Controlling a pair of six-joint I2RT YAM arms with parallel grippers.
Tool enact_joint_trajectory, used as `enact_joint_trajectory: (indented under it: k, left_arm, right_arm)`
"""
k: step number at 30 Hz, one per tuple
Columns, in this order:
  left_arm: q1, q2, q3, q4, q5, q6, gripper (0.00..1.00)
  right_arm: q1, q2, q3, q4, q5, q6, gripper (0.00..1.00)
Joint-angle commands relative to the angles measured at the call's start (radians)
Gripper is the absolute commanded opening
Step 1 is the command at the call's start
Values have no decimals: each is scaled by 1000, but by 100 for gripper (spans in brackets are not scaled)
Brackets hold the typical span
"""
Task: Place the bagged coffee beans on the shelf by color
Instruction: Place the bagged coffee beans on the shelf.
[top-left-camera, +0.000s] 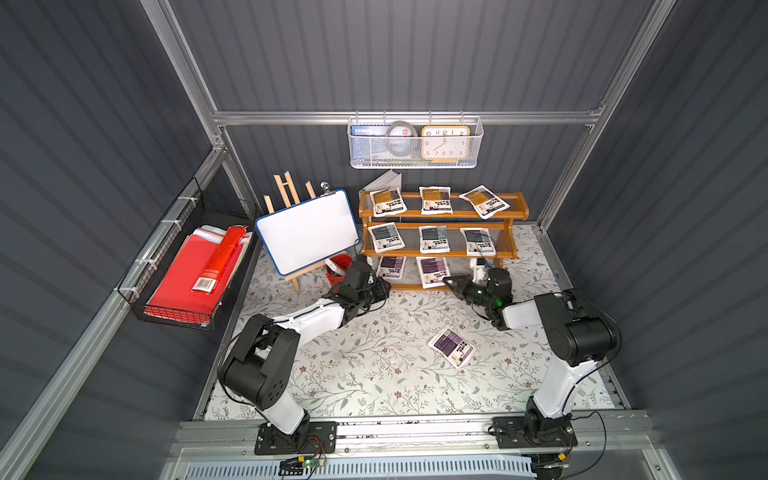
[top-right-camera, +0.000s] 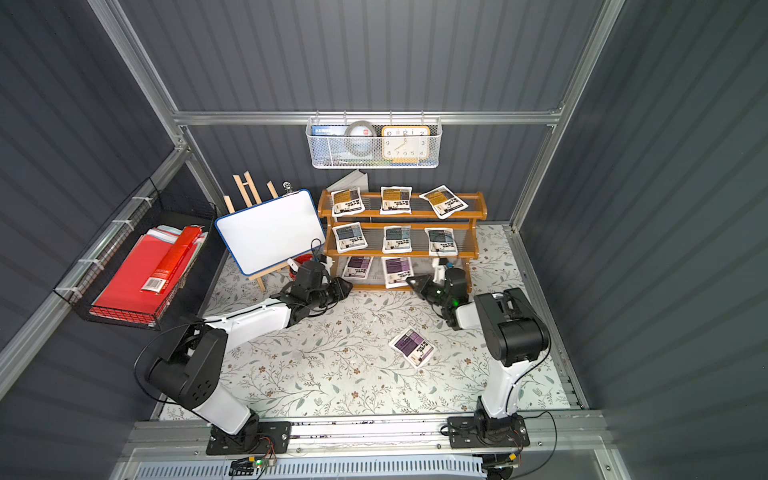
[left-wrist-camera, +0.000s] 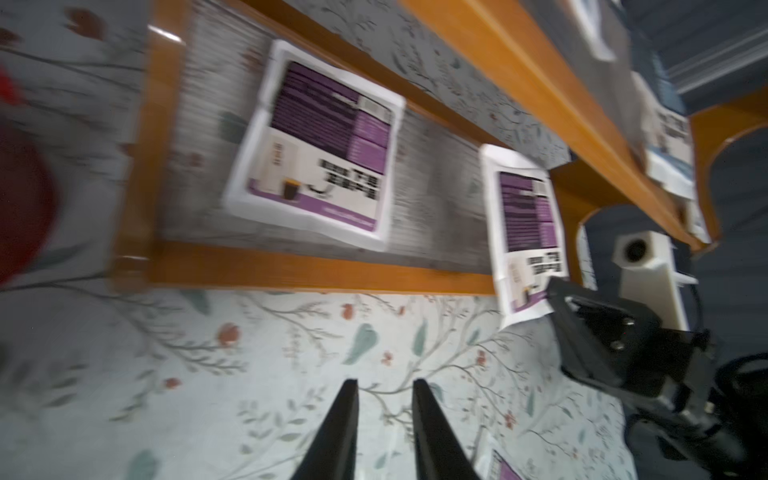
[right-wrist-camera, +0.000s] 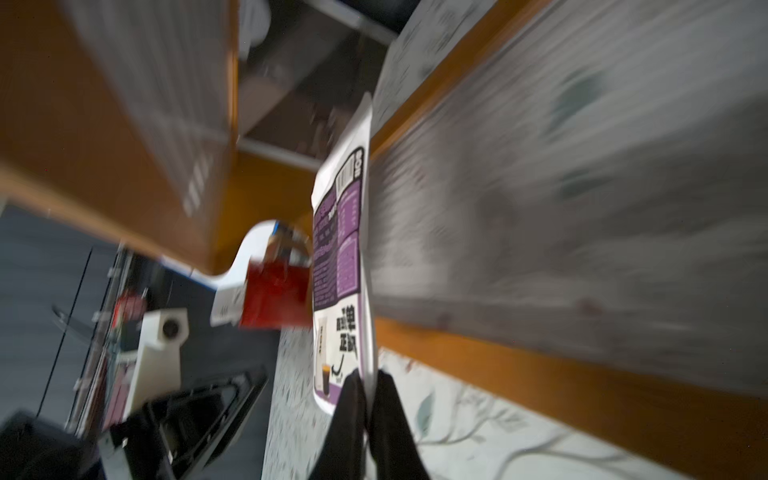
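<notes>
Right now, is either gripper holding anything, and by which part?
The right gripper pinches a purple-label pouch by its front edge, at the bottom tier of the shelf. The left gripper holds nothing.

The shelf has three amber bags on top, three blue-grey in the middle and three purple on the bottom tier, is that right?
Not quite. On the shelf the bottom tier holds only two: the left purple bag and the middle purple bag. The third purple bag lies on the floral tablecloth in front, as both top views show. The rest is right.
</notes>
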Motion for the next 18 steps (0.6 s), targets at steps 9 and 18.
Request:
enact_joint_trajectory:
  k: [9, 18]
  left_arm:
    - [0, -46, -19, -62, -67, -3, 38]
    - [2, -49, -25, -53, -60, -16, 39]
  right_arm:
    - [-2, 10, 46, 35, 105, 34, 0]
    - [42, 15, 58, -15, 127, 39, 0]
